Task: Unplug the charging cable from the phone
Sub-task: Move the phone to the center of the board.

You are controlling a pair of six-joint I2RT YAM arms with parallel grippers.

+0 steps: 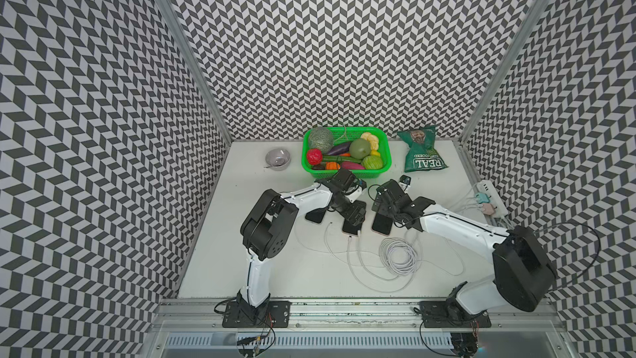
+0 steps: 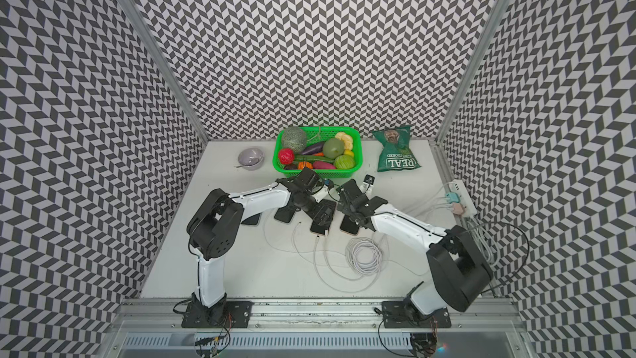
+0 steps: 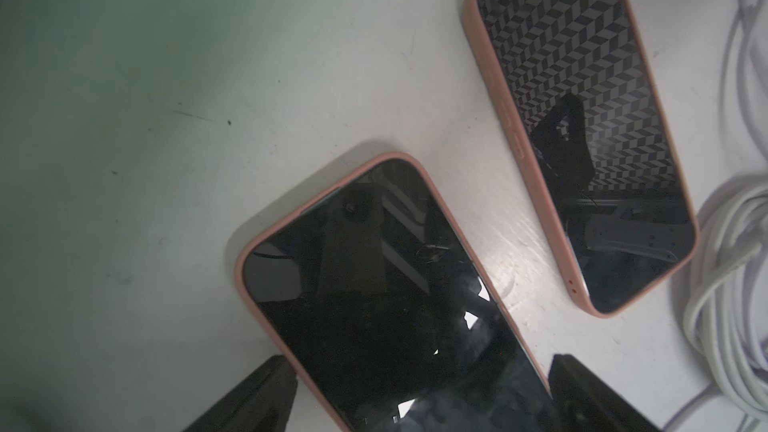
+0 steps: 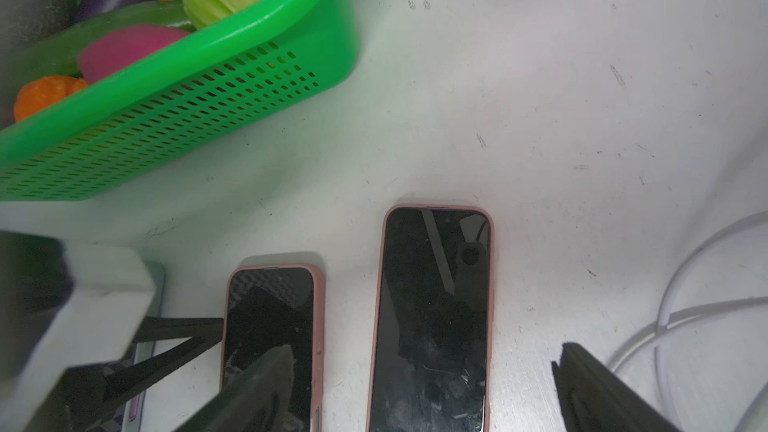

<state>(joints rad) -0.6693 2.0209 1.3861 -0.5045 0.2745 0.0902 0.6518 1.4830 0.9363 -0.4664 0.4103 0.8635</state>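
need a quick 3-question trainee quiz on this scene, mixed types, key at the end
1. True or false: the left gripper and the right gripper are both open.
2. What holds the toy vegetables? A) bowl B) green basket C) chip bag
3. What colour is the case on the phone below the left gripper?

Key: 1 true; 2 B; 3 pink.

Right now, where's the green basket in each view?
Top view: green basket at the table's far side, centre.
Top view: same spot.
Left wrist: not in it.
Right wrist: beyond the leftmost pink-cased phone, basket.
Shared landmark: that phone.
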